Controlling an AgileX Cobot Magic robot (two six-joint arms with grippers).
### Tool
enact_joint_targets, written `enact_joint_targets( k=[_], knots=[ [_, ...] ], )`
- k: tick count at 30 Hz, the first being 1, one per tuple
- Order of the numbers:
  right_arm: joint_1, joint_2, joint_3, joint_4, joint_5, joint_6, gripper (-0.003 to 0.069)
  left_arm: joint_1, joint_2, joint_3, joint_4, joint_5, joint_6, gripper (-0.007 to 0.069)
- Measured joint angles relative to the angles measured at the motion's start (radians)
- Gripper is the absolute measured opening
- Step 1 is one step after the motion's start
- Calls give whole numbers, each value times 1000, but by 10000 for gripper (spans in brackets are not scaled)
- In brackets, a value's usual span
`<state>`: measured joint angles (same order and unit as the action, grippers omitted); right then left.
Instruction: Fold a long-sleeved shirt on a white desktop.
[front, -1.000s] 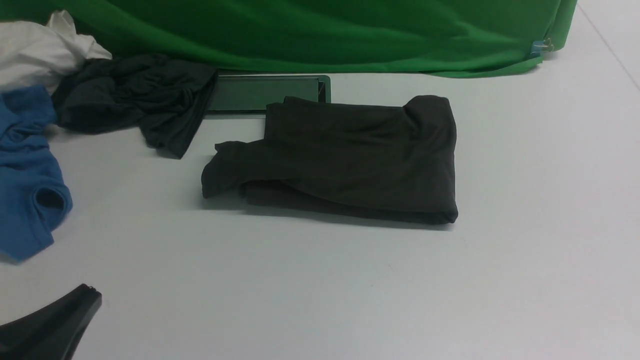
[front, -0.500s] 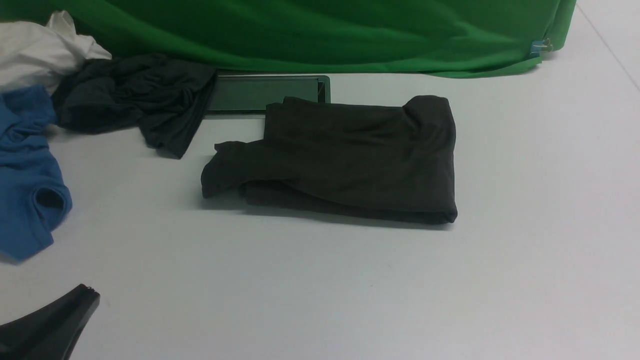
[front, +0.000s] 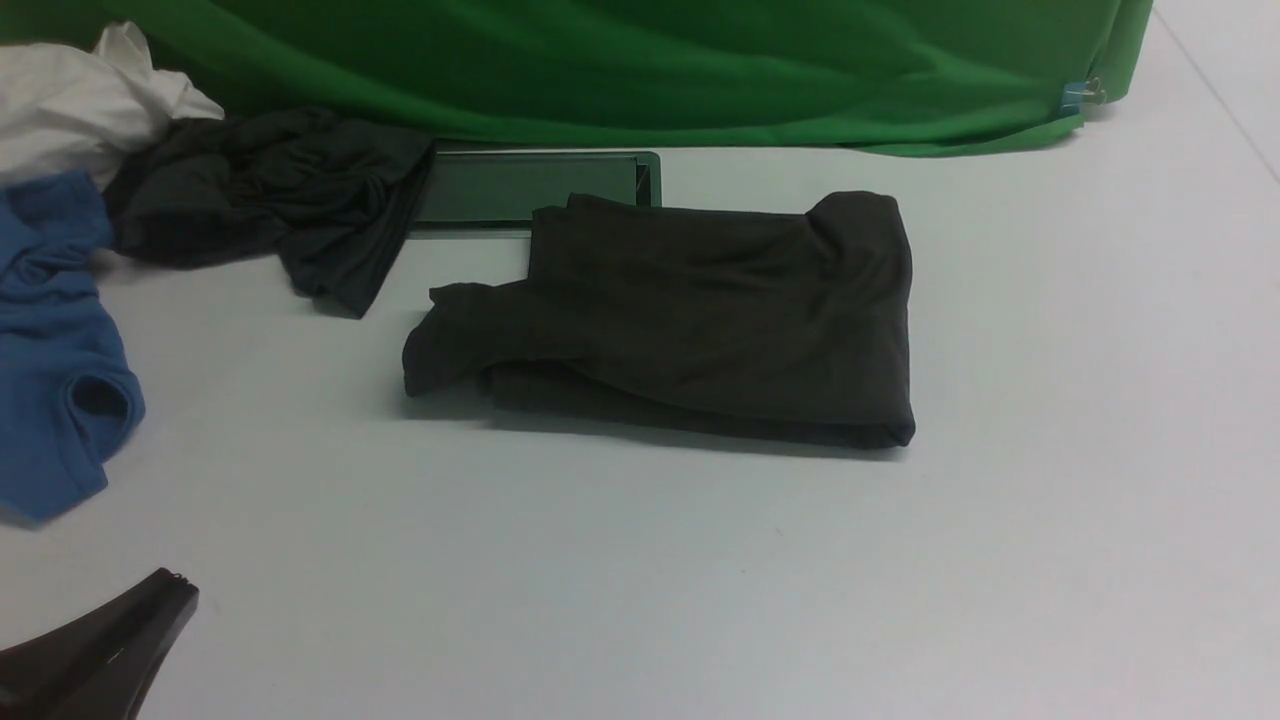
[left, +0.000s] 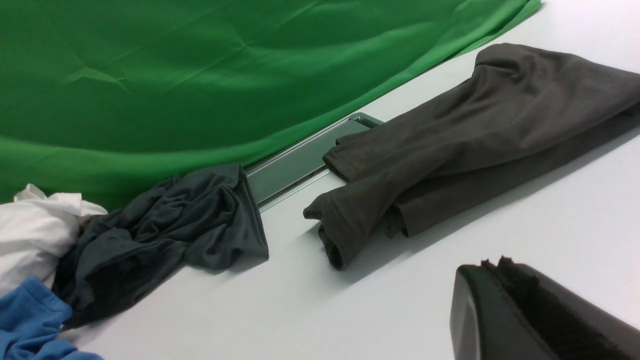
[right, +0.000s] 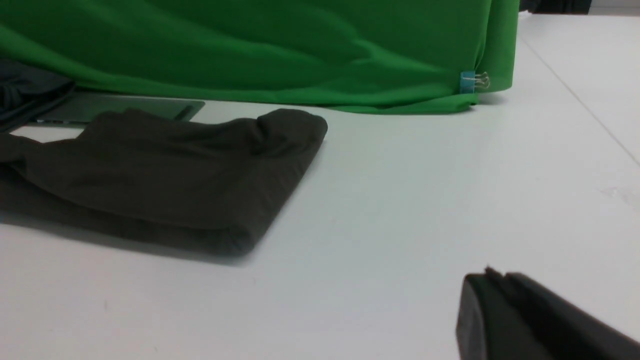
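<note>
Resting closed, empty: left hand (front: 150, 610) | right hand (right: 492, 295) closed, empty

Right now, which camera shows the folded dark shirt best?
The front view: the whole long-sleeved shirt shows, folded, one cuff sticking out. The left wrist view shows that cuff close; the right wrist view cuts the shirt off at the frame edge.

Lab/studio: green backdrop (front: 620, 70), white desktop (front: 1050, 500).
</note>
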<state>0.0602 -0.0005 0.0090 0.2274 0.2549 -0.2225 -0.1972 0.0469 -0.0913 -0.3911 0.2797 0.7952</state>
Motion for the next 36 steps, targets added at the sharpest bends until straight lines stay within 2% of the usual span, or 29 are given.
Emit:
enact_joint_targets(
  k=[27,28,30,31,32,33,36],
  knots=[
    [0,-1,0,2,-1,2,93,0,0,0,0,-7,0,20],
    [0,-1,0,2,-1,2,94,0,0,1,-1,-23,-13,20],
    [0,-1,0,2,-1,2,95,3,0,10,2,-114,-146,20],
    [0,-1,0,2,-1,2,97,5,0,11,2,-125,-162,20],
    [0,-1,0,2,-1,2,99,21,0,23,27,-210,-272,20],
    [0,-1,0,2,-1,2,101,35,0,31,51,-255,-324,20],
    [0,-1,0,2,-1,2,104,95,0,53,119,-328,-414,20]
  ],
)
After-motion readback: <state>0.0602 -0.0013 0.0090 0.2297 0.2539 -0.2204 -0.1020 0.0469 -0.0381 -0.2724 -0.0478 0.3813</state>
